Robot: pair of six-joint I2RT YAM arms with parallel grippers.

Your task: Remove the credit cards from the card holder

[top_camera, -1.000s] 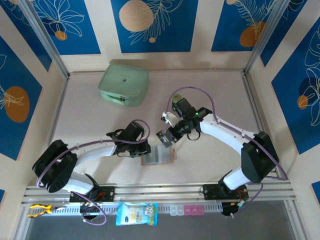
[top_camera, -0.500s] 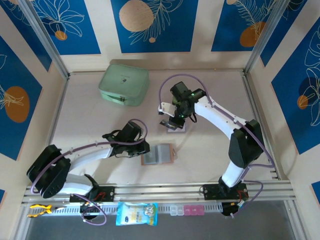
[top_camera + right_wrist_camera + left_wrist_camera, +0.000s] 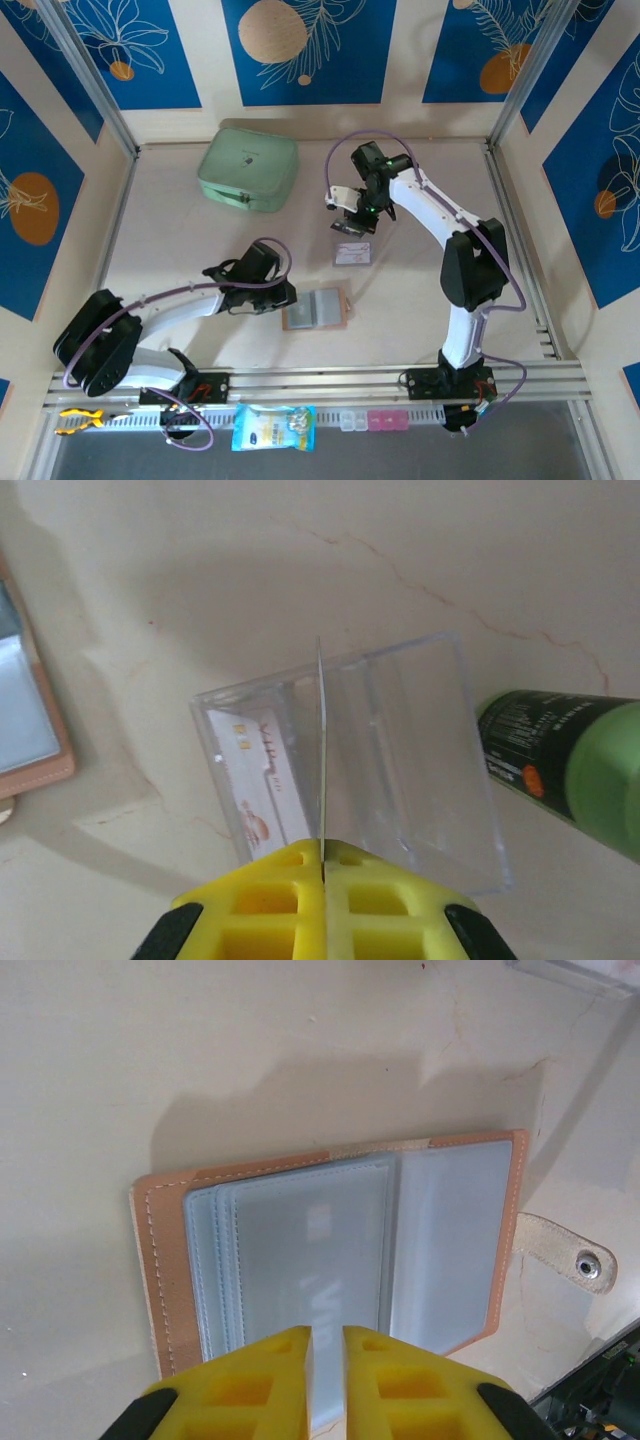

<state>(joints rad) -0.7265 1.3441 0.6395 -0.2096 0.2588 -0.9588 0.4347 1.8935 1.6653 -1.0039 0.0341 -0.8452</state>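
Blue flower-printed walls close in a pale surface [image 3: 180,250], with a mint-green case [image 3: 248,170] at the back. The card holder [image 3: 330,1250] lies open near the front edge, its grey-blue sleeves up and its snap tab out to one side. The right tool [image 3: 323,848] is clamped on one card [image 3: 322,750], held on edge straight above the clear box [image 3: 420,750]. Another card [image 3: 255,780] already lies in that box, and a green canister [image 3: 570,770] sits just beside it. The held card looks askew to the box's middle divider. If let go there, I'd expect it to strike the rim and tip out onto the surface, or nudge the light box. The left tool [image 3: 327,1332] sits over the holder's near edge with its jaws a sliver apart. It pinches no sleeve, so the holder could slide or fold shut. The right arm reaches far out, elbow raised, wrist bent down over the box. The left arm stretches low from its base toward the holder.
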